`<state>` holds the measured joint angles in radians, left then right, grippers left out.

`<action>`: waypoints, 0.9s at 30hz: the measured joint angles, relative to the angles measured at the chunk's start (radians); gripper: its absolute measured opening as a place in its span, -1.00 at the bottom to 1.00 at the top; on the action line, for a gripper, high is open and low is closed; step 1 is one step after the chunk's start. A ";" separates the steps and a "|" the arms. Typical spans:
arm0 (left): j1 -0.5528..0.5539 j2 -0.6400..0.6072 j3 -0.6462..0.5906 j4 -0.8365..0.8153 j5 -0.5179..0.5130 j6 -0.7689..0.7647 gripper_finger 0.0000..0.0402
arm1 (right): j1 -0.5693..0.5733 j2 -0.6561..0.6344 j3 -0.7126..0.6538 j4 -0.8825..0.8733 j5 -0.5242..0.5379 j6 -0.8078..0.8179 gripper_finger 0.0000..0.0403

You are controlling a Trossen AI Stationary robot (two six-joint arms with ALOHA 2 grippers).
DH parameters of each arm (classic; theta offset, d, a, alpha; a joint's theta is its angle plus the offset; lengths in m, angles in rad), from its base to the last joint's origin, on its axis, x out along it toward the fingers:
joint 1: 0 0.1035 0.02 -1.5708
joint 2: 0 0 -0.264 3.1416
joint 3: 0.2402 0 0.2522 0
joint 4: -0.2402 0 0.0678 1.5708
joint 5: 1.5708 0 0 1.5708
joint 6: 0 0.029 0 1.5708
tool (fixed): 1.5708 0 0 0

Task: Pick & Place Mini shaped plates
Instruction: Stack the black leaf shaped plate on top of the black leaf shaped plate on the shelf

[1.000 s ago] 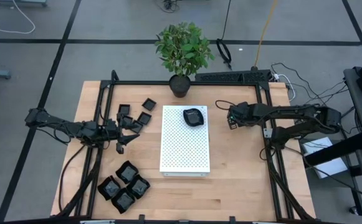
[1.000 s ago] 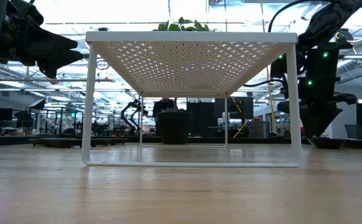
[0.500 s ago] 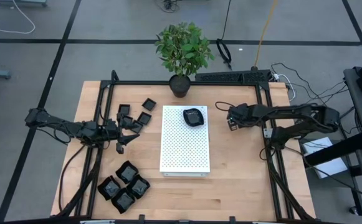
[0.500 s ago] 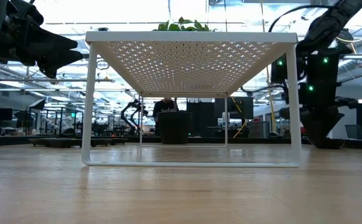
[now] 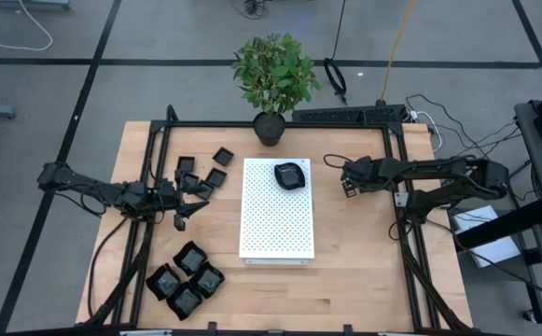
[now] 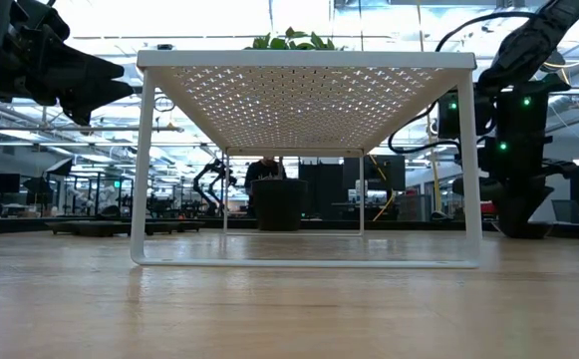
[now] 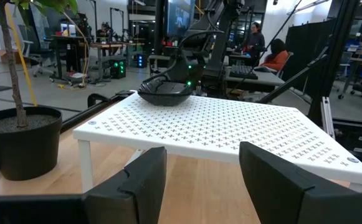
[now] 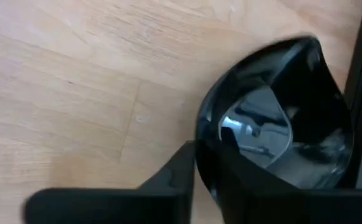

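Wooden tabletop (image 5: 345, 271) carries a white perforated board (image 5: 277, 213) in its middle, with a potted plant (image 5: 272, 79) at the far edge. One rounded black plate (image 5: 290, 175) lies on the far right part of the board, small square plates (image 5: 201, 172) lie left of it, and larger wavy-edged plates (image 5: 186, 278) sit in a group at the near left. Left claw (image 5: 183, 198) stands open just beside the small square plates and holds nothing, while the right claw (image 5: 349, 175), right of the board, grips a glossy rounded plate (image 8: 274, 124) over the bare wood.
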<state>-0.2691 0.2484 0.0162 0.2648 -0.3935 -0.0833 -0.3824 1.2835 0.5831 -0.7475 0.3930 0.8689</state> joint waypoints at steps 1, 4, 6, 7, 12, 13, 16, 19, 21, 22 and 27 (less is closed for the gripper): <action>0.000 0.000 0.000 0.000 0.000 0.000 0.03 | 0.000 0.000 0.000 0.000 0.002 -0.004 -0.88; 0.000 0.000 0.000 0.000 0.000 0.000 0.03 | 0.000 0.000 0.000 0.004 0.006 -0.022 -0.97; 0.000 0.000 0.000 0.000 0.000 0.000 0.03 | 0.000 0.000 0.000 0.013 0.005 -0.030 -0.96; 0.000 0.000 0.000 0.000 0.000 0.000 0.03 | 0.000 -0.001 0.000 0.021 0.004 -0.042 -0.98; 0.000 0.000 0.000 0.000 0.000 0.000 0.03 | 0.000 -0.032 0.000 0.093 0.000 -0.105 -0.99; 0.000 0.000 0.000 0.000 0.000 0.000 0.03 | 0.003 -0.046 0.000 0.119 -0.001 -0.122 -1.00; 0.000 0.000 0.000 0.000 0.000 0.000 0.03 | 0.012 -0.100 0.000 0.212 -0.002 -0.174 -1.00; 0.000 0.000 0.000 0.000 0.000 0.000 0.03 | 0.030 -0.164 0.000 0.322 -0.001 -0.232 -1.00; 0.000 0.000 0.000 0.000 0.000 0.000 0.03 | 0.047 -0.198 0.000 0.403 0.011 -0.270 -1.00; 0.000 0.000 0.000 0.000 0.000 0.000 0.03 | 0.058 -0.212 0.000 0.434 0.025 -0.294 -1.00; 0.000 0.000 0.000 0.000 0.000 0.000 0.03 | 0.113 -0.274 0.002 0.591 0.049 -0.400 -1.00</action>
<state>-0.2691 0.2485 0.0162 0.2649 -0.3937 -0.0833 -0.2699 1.0096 0.5848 -0.1566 0.4423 0.4686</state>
